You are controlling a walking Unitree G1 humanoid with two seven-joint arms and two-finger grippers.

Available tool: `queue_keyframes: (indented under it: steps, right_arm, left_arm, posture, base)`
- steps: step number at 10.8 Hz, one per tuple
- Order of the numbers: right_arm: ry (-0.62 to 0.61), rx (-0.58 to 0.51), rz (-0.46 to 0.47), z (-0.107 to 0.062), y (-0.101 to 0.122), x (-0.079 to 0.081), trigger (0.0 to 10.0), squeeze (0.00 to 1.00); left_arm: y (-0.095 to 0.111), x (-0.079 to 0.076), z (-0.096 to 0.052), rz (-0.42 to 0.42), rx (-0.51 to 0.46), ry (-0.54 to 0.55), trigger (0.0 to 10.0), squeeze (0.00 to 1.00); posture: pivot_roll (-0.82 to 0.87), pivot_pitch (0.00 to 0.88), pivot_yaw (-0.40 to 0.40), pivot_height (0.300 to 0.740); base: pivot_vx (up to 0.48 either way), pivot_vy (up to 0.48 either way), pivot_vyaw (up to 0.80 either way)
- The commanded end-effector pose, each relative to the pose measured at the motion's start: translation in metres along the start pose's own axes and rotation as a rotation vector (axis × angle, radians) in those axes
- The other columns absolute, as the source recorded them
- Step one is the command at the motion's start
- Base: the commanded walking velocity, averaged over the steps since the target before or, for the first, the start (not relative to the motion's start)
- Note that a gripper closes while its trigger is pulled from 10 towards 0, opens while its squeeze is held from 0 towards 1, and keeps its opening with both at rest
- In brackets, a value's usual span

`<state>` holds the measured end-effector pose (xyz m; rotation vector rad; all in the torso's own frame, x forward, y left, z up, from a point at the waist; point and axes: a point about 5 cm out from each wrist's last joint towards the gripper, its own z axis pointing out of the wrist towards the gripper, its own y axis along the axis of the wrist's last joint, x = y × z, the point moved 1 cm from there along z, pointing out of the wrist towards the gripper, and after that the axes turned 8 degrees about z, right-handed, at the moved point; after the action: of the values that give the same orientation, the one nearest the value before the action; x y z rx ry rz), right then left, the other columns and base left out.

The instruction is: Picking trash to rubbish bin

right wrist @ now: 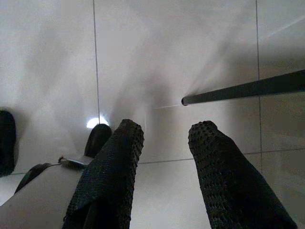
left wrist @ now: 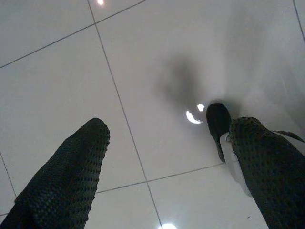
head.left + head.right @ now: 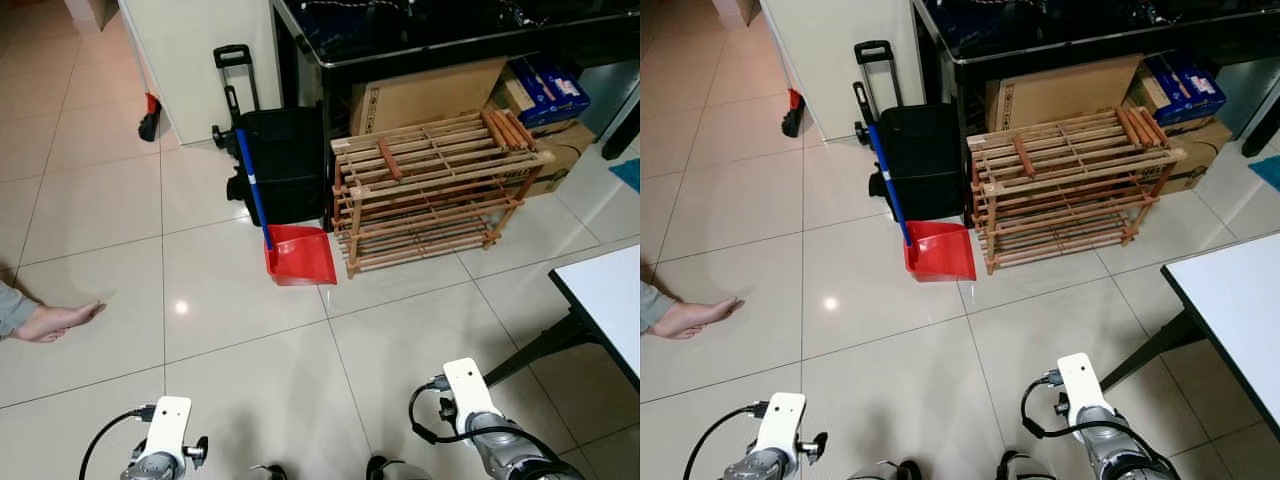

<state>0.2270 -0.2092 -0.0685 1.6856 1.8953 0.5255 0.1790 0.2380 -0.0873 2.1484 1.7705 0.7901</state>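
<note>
From the left eye view, a red plastic dustpan with a long blue handle [image 3: 298,255] sits on the shiny white tiled floor [image 3: 240,330]. It leans on a black wheeled trolley bag [image 3: 283,160] and is just beside a low wooden slatted rack [image 3: 432,188]. Brown cardboard boxes [image 3: 425,95] are behind the rack, under a black glass-topped worktop [image 3: 420,30]. Well apart from the dustpan, a person's bare foot [image 3: 55,321] rests on the floor. A white-topped worktop with a black leg [image 3: 605,300] is on the other side. Both silver arms hang low (no trash can be made out on the floor, and I cannot tell where the bin is).

In the left wrist view, the left gripper [image 2: 167,162] points at the floor, its two black fingers [image 2: 71,171] spread wide apart and holding nothing.

In the right wrist view, the right gripper [image 1: 164,157] has its fingers [image 1: 217,167] apart too, with nothing between them. A thin dark table leg [image 1: 248,89] touches the floor near them.
</note>
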Motion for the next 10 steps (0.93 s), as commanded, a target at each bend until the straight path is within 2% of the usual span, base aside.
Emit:
queue_keyframes:
  steps: [1, 2, 3, 4, 5, 7, 10]
  right_arm:
    - [-0.004, 0.021, 0.031, -0.001, -0.007, 0.000, 10.0, 0.00]
    - [0.047, -0.019, 0.150, 0.000, 0.004, 0.003, 10.0, 0.00]
    - [0.089, -0.060, 0.252, 0.002, 0.016, 0.006, 10.0, 0.00]
    - [0.128, -0.097, 0.305, 0.002, 0.029, 0.010, 10.0, 0.00]
    - [0.132, -0.104, 0.309, 0.003, 0.033, 0.011, 10.0, 0.00]
    - [0.112, -0.073, 0.242, 0.003, 0.024, 0.010, 10.0, 0.00]
    - [0.075, -0.031, 0.209, 0.000, 0.008, -0.002, 10.0, 0.00]
  left_arm:
    - [-0.003, 0.003, -0.001, -0.039, 0.011, -0.017, 10.0, 0.00]
    - [0.002, 0.006, -0.001, -0.162, -0.028, -0.043, 10.0, 0.00]
    - [0.009, 0.011, -0.001, -0.246, -0.077, -0.033, 10.0, 0.00]
    - [0.014, 0.017, -0.001, -0.309, -0.116, 0.003, 10.0, 0.00]
    - [0.015, 0.018, 0.000, -0.335, -0.116, 0.015, 10.0, 0.00]
    - [0.012, 0.015, 0.000, -0.220, -0.082, 0.037, 10.0, 0.00]
    - [0.000, 0.013, -0.002, -0.162, -0.047, 0.043, 10.0, 0.00]
  posture:
    - [-0.12, 0.134, 0.064, 0.740]
    - [-0.12, 0.134, 0.064, 0.740]
    - [-0.12, 0.134, 0.064, 0.740]
    - [-0.11, 0.137, 0.068, 0.740]
    - [-0.11, 0.135, 0.066, 0.740]
    - [-0.11, 0.134, 0.062, 0.740]
    - [-0.13, 0.141, 0.062, 0.740]
  base:
    - [0.000, 0.000, 0.00]
    - [0.000, 0.000, 0.00]
    - [0.000, 0.000, 0.00]
    - [0.000, 0.000, 0.00]
    - [0.000, 0.000, 0.00]
    - [0.000, 0.000, 0.00]
    - [0.000, 0.000, 0.00]
